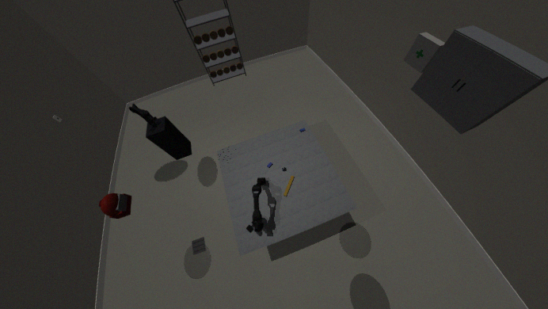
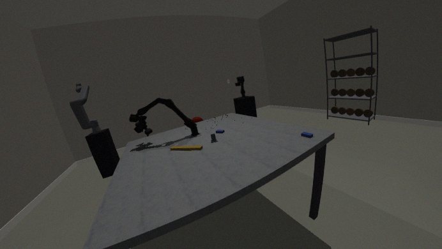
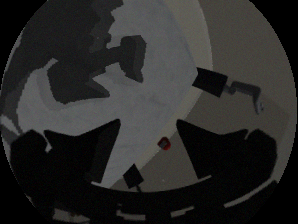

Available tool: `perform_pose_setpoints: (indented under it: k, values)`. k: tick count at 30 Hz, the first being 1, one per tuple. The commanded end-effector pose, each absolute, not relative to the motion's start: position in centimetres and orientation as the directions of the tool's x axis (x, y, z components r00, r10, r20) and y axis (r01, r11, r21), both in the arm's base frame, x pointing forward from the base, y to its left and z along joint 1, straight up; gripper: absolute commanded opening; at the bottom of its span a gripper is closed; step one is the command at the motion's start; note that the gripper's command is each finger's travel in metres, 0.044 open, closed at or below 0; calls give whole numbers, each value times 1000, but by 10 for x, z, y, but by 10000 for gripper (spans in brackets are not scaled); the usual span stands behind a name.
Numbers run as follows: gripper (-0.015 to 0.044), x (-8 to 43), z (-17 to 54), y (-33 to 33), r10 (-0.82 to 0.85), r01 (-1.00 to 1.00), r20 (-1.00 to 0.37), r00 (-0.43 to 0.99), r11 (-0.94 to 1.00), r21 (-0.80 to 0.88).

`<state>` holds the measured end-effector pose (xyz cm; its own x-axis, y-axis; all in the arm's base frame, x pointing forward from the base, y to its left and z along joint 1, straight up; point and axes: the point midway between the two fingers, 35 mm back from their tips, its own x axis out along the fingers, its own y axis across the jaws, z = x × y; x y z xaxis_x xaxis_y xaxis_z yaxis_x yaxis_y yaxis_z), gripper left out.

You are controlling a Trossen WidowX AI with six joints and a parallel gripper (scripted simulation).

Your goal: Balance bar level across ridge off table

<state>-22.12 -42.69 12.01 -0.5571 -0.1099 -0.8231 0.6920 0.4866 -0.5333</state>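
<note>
The claw (image 1: 255, 226) (image 2: 143, 128) (image 3: 148, 121) is released, its fingers spread wide, hanging above the counter (image 1: 329, 190) (image 2: 191, 191) (image 3: 165, 85); the yellow bar (image 1: 289, 186) (image 2: 186, 148) lies flat on that counter, lower than the claw and well apart from it, on the exterior camera's side; the small dark ridge (image 1: 283, 169) (image 2: 213, 138) stands near one end of the bar, not under it

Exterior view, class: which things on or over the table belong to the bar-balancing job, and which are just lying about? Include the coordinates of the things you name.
Job:
- yellow bar (image 1: 289, 186) (image 2: 186, 148)
- small grey piece (image 1: 283, 169) (image 2: 213, 138), probably the ridge
- gripper (image 1: 258, 226) (image 2: 141, 128) (image 3: 148, 121)

Lying about:
- central blue block (image 1: 269, 165) (image 2: 220, 131)
- corner blue block (image 1: 302, 130) (image 2: 306, 135)
</note>
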Motion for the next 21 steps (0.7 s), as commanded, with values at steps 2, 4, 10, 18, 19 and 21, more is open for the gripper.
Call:
perform_pose_setpoints:
  k: [2, 4, 10, 18, 19, 21]
  values:
    - [347, -219, 120, -427, -112, 689, -824, -555, 493, -531]
    - [315, -213, 120, -428, -118, 682, -828, -549, 511, -524]
    - [315, -177, 119, -432, -148, 628, -847, -511, 608, -485]
    - [315, -130, 119, -433, -181, 541, -871, -458, 720, -434]
    - [315, -123, 119, -433, -185, 528, -874, -450, 734, -427]
    - [315, -108, 119, -433, -195, 502, -880, -433, 759, -415]
